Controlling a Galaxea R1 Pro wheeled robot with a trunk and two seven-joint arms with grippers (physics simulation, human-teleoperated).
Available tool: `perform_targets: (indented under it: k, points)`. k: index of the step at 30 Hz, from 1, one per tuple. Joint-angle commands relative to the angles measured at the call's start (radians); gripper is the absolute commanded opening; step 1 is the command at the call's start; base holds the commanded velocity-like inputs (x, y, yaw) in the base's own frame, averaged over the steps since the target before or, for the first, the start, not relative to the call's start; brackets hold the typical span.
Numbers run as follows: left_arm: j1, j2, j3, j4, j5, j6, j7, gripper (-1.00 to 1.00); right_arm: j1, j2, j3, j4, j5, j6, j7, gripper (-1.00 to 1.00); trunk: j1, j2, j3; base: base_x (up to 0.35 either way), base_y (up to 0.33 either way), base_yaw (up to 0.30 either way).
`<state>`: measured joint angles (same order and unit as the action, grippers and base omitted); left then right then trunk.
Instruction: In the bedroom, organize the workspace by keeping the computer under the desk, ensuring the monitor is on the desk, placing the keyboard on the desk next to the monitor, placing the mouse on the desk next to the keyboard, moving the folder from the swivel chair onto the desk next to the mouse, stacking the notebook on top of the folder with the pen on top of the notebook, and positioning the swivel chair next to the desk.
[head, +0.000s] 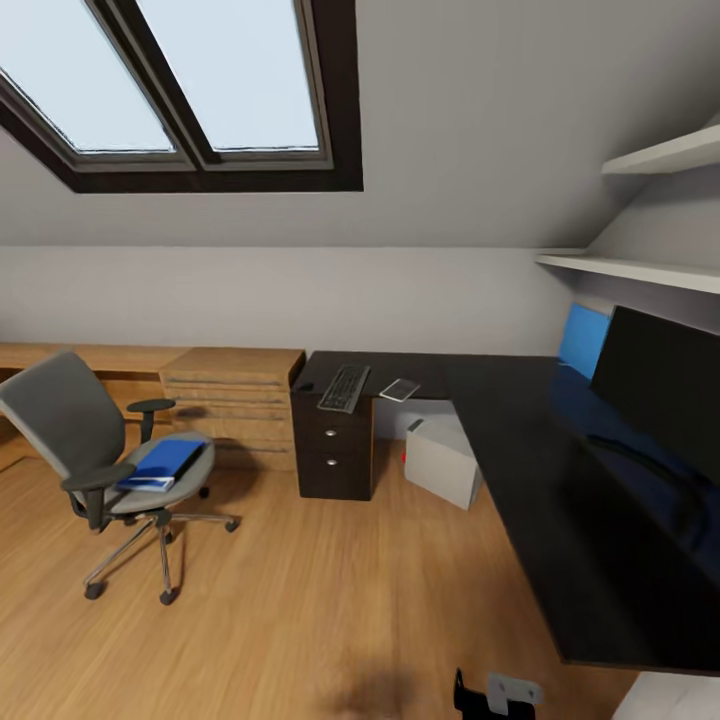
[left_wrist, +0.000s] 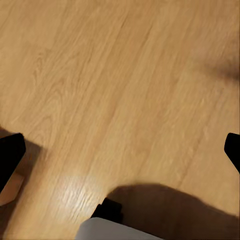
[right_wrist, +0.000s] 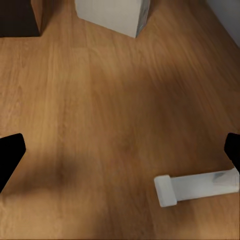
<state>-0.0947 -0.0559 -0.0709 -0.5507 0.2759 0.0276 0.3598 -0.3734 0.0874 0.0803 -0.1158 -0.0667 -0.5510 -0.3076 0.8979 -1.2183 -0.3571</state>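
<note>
Blue folder (head: 165, 462) on grey swivel chair (head: 75, 430) at eight o'clock; black keyboard (head: 344, 387) on dark L-shaped desk (head: 520, 470); both claws (left_wrist: 120, 150) (right_wrist: 120, 155) spread apart.

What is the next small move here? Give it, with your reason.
Probably drive left toward the swivel chair: the blue folder lies on its seat, away from the black desk, and both grippers hang open over bare floor, out of reach of it.
</note>
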Motion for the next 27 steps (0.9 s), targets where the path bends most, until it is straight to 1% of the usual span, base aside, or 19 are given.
perform_targets:
  k: [1,10,20,27]
  points:
    - [0.000,0.001,-0.007,-0.002,0.008,0.003,0.008,1.00,-0.001,0.000,0.009,0.001,-0.007,-0.003,-0.005,1.00,0.001,-0.001,-0.001,0.319,0.188,0.000]
    - [0.000,0.001,-0.007,-0.002,0.008,0.002,0.008,1.00,-0.001,0.000,0.008,0.001,-0.007,-0.003,-0.005,1.00,0.001,-0.001,-0.001,0.319,0.168,0.000]
    - [0.000,0.001,-0.006,-0.002,0.008,-0.014,0.008,1.00,-0.001,-0.006,0.009,0.001,-0.005,-0.004,-0.005,1.00,0.001,-0.001,-0.001,0.319,0.155,0.000]
    - [0.000,0.001,-0.006,-0.002,0.008,-0.015,0.007,1.00,-0.001,-0.006,0.009,0.002,-0.003,-0.004,-0.005,1.00,0.001,-0.001,-0.001,0.324,0.093,0.000]
